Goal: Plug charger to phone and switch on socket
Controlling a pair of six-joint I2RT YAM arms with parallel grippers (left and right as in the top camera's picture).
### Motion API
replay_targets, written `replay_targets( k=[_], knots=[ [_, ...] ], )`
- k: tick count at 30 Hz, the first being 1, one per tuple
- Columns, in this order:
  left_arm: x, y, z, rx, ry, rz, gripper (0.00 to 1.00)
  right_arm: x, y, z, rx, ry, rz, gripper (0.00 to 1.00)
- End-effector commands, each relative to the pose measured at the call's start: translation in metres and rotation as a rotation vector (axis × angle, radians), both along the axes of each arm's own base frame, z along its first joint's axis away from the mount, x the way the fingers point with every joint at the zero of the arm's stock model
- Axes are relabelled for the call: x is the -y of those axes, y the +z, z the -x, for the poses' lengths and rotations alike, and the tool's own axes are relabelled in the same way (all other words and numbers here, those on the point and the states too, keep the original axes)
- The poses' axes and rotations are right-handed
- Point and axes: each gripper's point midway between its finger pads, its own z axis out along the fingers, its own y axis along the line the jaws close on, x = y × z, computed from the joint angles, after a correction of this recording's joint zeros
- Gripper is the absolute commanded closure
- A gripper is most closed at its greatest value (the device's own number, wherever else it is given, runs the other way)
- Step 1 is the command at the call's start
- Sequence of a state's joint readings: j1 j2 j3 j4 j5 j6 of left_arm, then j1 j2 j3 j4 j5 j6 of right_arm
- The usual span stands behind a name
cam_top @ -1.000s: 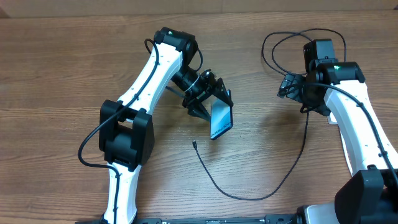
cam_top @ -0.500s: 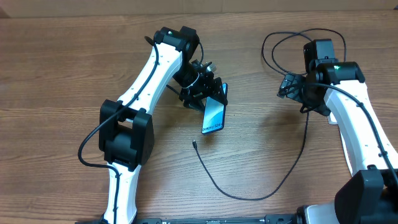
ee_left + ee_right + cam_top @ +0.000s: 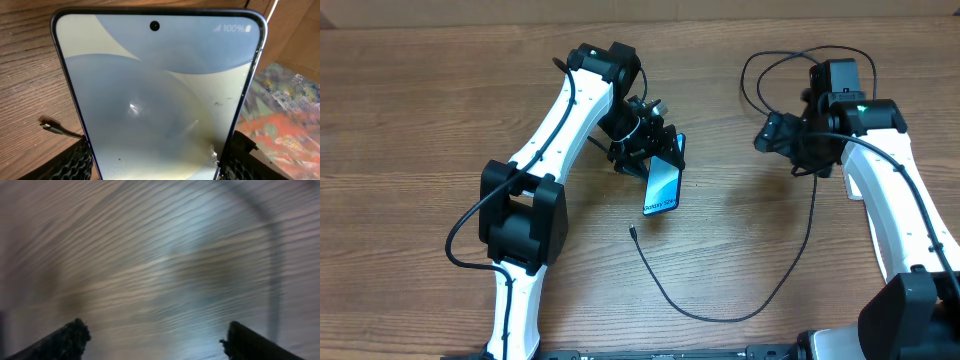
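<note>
Left gripper (image 3: 658, 155) clamped on phone (image 3: 662, 190) long edges, screen lit, tilted. Charger (image 3: 720, 316) tip just below-left of phone, apart — bare table (image 3: 420, 100) around. Right gripper (image 3: 767, 133) fingers spread — gripping nothing.

phone (image 3: 662, 186) in left tool (image 3: 658, 165); charger (image 3: 720, 319) on table (image 3: 410, 140), tip before phone; right tool (image 3: 766, 134) well right
</note>
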State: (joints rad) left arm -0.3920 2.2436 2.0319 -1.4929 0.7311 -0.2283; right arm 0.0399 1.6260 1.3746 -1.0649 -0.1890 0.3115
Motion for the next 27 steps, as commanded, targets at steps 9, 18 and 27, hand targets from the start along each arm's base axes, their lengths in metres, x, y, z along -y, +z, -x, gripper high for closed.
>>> replay_targets(
  k=[9, 18, 27],
  knots=[
    [0.006, 0.009, -0.006, 0.048, -0.019, 0.044, 0.41, -0.080, 0.058, 0.031, 0.082, 0.292, -0.408, 0.18],
    [0.008, 0.008, -0.010, 0.069, -0.019, 0.052, 0.41, -0.110, 0.033, 0.048, 0.009, 0.326, -0.428, 0.21],
    [0.007, 0.009, -0.009, 0.053, -0.010, 0.045, 0.41, -0.153, 0.013, 0.060, -0.023, 0.340, -0.449, 0.25]
  ],
)
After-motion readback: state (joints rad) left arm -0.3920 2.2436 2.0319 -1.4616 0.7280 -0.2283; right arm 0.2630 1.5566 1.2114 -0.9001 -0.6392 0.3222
